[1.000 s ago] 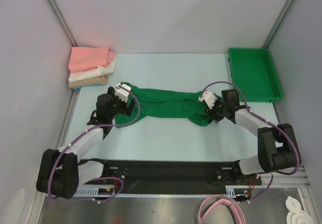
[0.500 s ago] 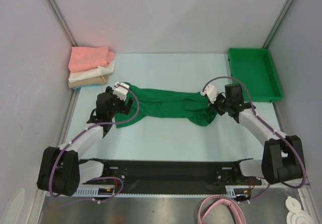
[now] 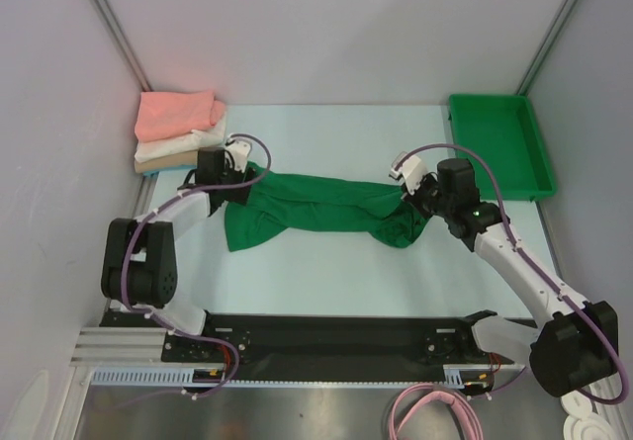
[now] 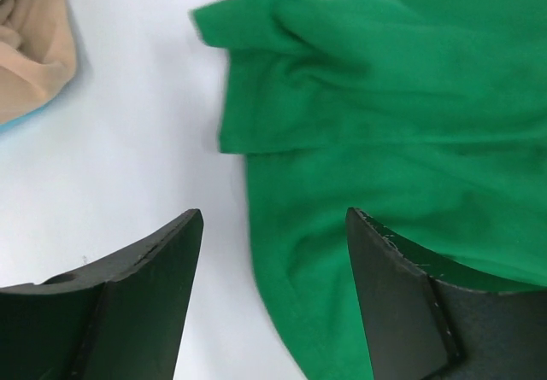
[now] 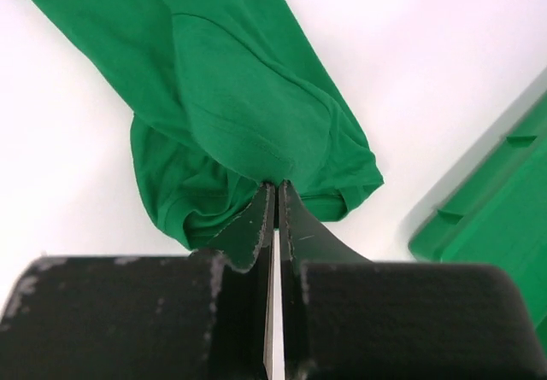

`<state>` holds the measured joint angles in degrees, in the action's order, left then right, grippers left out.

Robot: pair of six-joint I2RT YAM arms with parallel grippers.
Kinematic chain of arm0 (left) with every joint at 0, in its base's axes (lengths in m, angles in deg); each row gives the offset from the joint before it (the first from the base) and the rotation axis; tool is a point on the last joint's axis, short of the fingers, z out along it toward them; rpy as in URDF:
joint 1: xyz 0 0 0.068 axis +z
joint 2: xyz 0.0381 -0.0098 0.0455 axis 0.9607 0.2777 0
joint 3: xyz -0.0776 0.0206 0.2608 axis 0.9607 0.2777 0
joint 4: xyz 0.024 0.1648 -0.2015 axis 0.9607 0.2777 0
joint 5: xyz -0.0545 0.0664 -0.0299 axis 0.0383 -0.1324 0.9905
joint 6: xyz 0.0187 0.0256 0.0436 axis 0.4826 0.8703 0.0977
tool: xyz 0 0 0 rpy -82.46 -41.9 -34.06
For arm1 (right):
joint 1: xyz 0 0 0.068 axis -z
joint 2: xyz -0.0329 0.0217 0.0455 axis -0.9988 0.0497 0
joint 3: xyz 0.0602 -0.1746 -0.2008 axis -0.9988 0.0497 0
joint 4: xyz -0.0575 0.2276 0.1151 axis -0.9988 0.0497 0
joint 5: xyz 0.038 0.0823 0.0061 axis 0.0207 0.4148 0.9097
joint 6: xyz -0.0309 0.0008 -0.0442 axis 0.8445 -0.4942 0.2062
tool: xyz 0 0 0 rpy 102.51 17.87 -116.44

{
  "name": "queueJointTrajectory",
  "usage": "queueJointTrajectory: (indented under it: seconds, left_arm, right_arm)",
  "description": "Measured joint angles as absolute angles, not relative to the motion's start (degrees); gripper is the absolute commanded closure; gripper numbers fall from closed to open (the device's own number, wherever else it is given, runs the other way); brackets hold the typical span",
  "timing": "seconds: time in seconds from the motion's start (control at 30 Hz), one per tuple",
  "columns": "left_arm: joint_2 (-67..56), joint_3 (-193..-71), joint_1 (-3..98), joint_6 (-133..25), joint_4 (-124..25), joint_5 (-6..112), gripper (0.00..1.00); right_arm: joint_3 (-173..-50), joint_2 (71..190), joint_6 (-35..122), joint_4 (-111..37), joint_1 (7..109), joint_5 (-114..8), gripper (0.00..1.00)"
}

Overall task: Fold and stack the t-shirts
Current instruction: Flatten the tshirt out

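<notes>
The table (image 3: 326,133) has a pale, slightly bluish top. The light on it is even and the shadows are soft. Plain light grey walls close it on three sides: a back wall (image 3: 336,25), a left wall (image 3: 49,163) and a right wall (image 3: 603,143). Thin metal posts (image 3: 112,25) stand in the two back corners. At the near side lies a brushed metal surface (image 3: 297,415).

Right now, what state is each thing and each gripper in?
Dark green cloth t-shirt: unfolded, bunched lengthwise.
Salmon pink cloth t-shirt: folded, top of the stack.
White cloth t-shirt: folded, middle of the stack.
Tan cloth t-shirt: folded, second from the bottom of the stack.
Rigid green plastic bin: empty.
Left gripper: open, above the green t-shirt's end.
Right gripper: shut on the green t-shirt's other end.
</notes>
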<state>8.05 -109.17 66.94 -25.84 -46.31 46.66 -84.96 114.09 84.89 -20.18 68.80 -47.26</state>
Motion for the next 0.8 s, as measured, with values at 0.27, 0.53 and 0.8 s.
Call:
queueJointTrajectory:
  seconds: [0.27,0.53,0.8]
  left_arm:
    - [18.4,-121.3,73.2,-28.2,-39.9,51.0,0.37]
    - [28.1,-128.6,76.4,-30.4,-33.8,59.9,0.46]
    - [28.7,-128.8,77.4,-31.3,-32.2,63.2,0.48]
  right_arm:
    - [-84.8,114.6,84.5,-20.7,66.7,-49.8,1.00]
    - [-84.7,114.9,84.5,-21.1,66.5,-51.0,1.00]
    - [-84.5,115.7,84.6,-21.5,66.4,-51.5,1.00]
